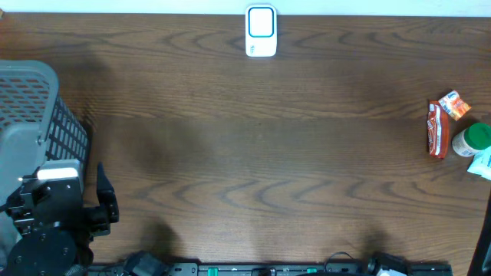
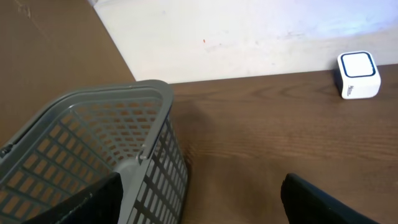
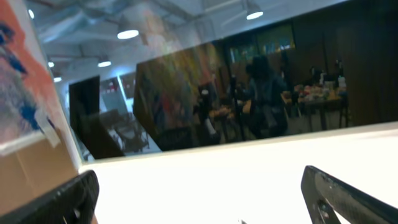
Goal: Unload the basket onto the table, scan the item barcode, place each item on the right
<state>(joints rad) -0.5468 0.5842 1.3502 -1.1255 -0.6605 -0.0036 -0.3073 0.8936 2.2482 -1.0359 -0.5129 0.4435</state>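
Woodgrain table carries a white scanner at its far edge, grey basket left, snack packets right, white wall behind; left gripper and right gripper gape, empty.

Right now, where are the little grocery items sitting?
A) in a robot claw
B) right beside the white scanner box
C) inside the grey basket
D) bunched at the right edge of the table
D: the red snack packet, orange packet and green-capped bottle lie together at the right edge of the table, far from the basket and scanner.
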